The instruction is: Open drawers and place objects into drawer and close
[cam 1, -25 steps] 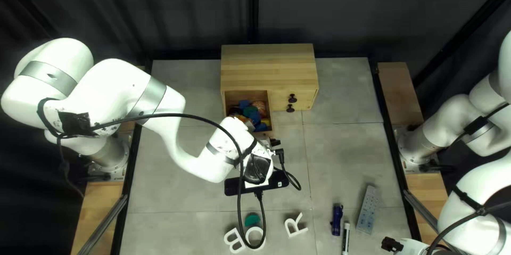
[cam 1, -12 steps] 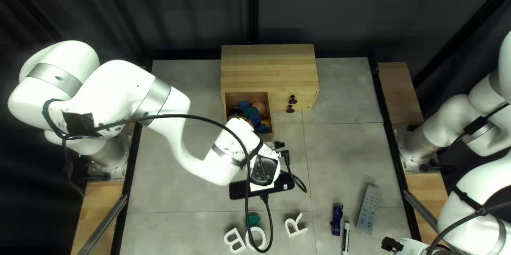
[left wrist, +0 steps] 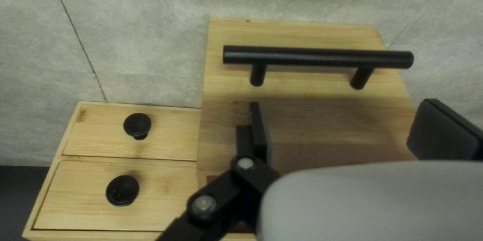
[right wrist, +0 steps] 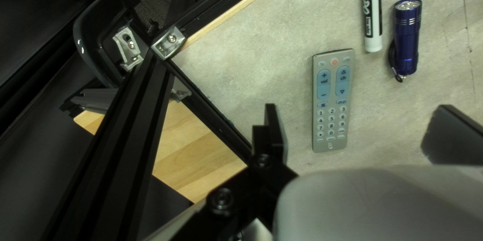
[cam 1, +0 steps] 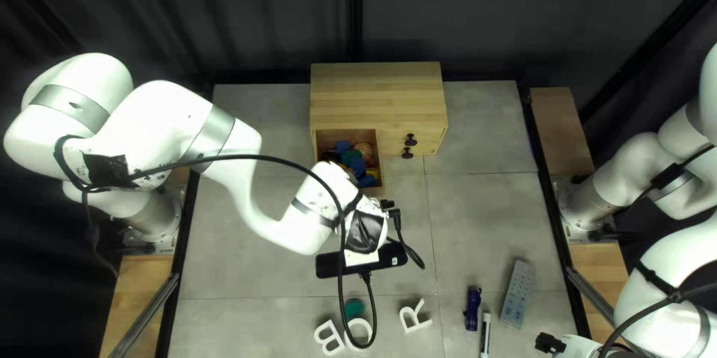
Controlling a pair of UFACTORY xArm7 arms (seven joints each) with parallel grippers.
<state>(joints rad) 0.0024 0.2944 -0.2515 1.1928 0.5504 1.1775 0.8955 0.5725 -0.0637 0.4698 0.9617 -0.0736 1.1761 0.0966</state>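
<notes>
So the drawer (cam 1: 364,134) is sitting open at the front of the wooden cabinet (cam 1: 377,93), with a jumble of blue, green, orange and yellow stuff (cam 1: 355,160) piled inside. The left end effector (cam 1: 364,235) is over by its front, on the side facing away from the cabinet. Going by the left wrist view, its two fingers are spread wide with nothing held, and the black bar handle (left wrist: 317,56) is ahead of the fingertips, not touching either one. The handle runs crosswise to the gripper and pokes out a bit past one finger. Beside that drawer front, two smaller drawers with round black knobs (left wrist: 137,124) are shut. Moving out across the gray surface (cam 1: 478,216), there's a green thing (cam 1: 354,309) and some white letters (cam 1: 420,326) near the bottom of the top left view, one partly behind a cable. Over to the right you've got a blue flashlight (cam 1: 473,309), a marker (cam 1: 485,335) and a gray remote (cam 1: 516,296). The right end effector (cam 1: 550,344) is near the remote, well apart from the drawer, fingers also wide open and gripping nothing, with the remote lying on the surface beyond the gap between them.
</notes>
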